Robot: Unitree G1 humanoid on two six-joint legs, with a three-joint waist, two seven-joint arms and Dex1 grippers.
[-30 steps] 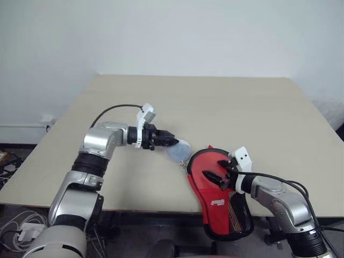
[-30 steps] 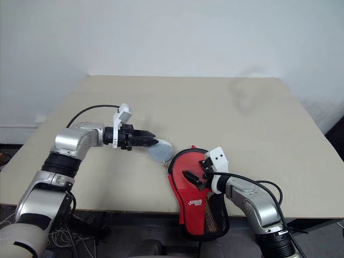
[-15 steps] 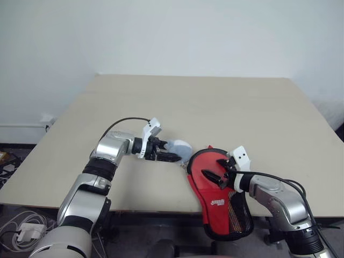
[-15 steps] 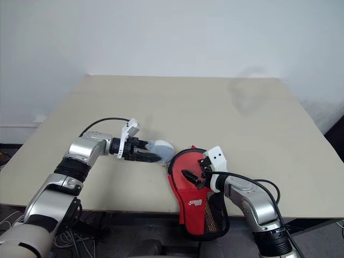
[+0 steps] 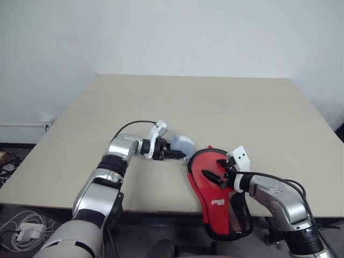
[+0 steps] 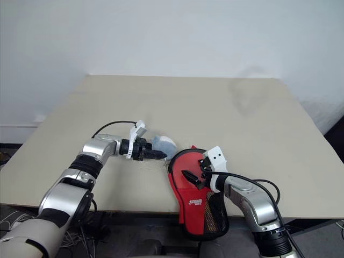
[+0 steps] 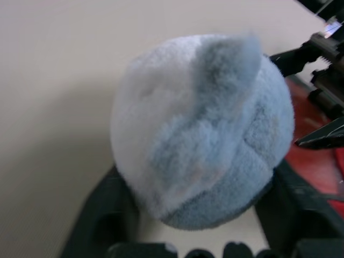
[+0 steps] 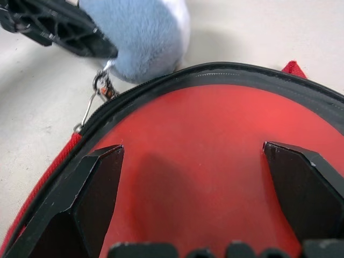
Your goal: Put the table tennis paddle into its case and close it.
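At the table's (image 5: 215, 107) near edge, head view: case (image 5: 210, 189) red side up, tail overhanging, right gripper (image 5: 214, 169) spread above; left wrist view: plush (image 7: 204, 129) in left gripper (image 5: 174, 155), pinch not determinable, so seat it firmly; right wrist view: hold case, draw zip pull (image 8: 99, 86) along rim.

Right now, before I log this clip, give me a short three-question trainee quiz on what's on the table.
1. True or false: the right gripper is shut on the case.
2. The fluffy pale blue ball lies: A) at the far edge of the table; B) beside the case's round end, next to the left gripper; C) inside the mesh pocket.
3. Which part of the case hangs over the table's near edge?

Key: 1 false, its jaws stand open over the case. 2 B. 3 the narrow end with the black mesh.
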